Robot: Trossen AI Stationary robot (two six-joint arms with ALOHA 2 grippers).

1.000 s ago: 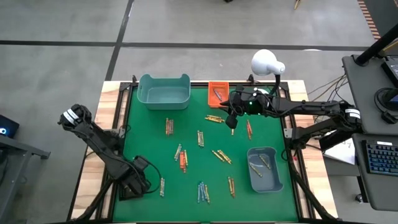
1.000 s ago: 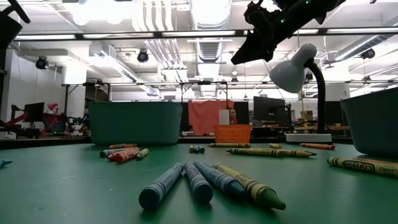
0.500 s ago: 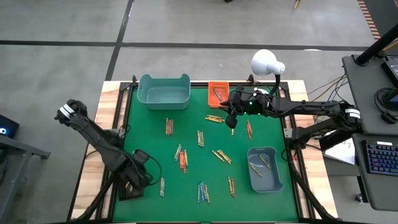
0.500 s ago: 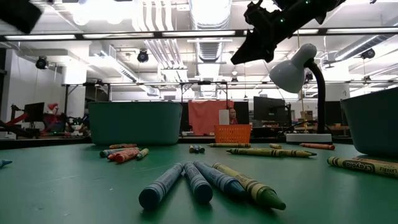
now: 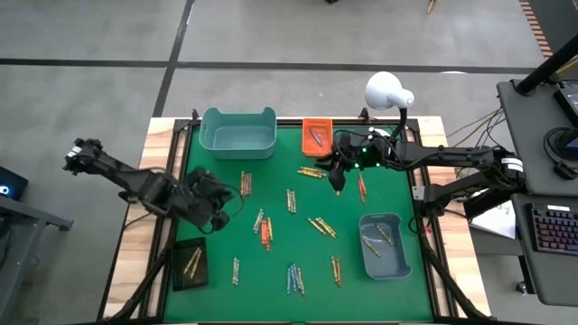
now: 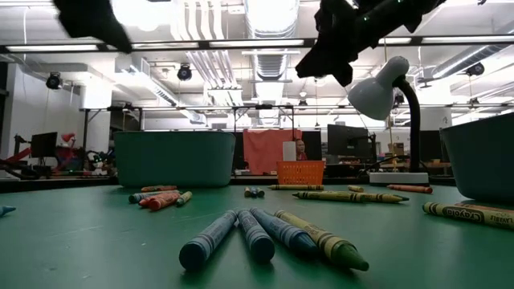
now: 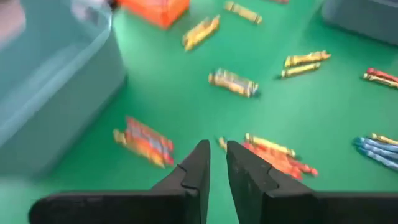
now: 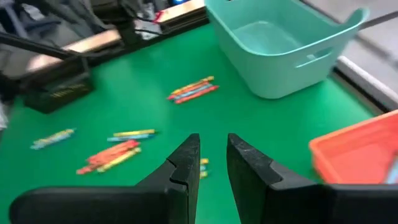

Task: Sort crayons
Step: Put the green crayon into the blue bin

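Crayons lie in small groups over the green mat [image 5: 271, 171]: orange-red ones [image 5: 265, 233], blue ones [image 5: 294, 278], yellow ones [image 5: 321, 227]. Two yellow crayons lie in the black tray [image 5: 181, 275]. My left gripper [image 5: 226, 204] hangs above the mat's left part, slanting down. Its fingers [image 7: 218, 157] are shut to a thin slit with nothing between them. My right gripper [image 5: 337, 183] hangs above the mat's far right, near the orange tray [image 5: 307, 126]. Its fingers [image 8: 214, 149] stand a little open and empty.
A teal bin [image 5: 209, 137] stands at the far left. A grey-blue bin [image 5: 365, 236] with a few crayons stands at the near right. A white lamp [image 5: 388, 90] rises at the far right edge. Bare mat lies between the crayon groups.
My left gripper has risen from over the black tray and swung toward the far edge and the mat's middle, turning as it went. The tray, with its two yellow crayons, now shows uncovered. My right gripper has stayed in place and rolled a little.
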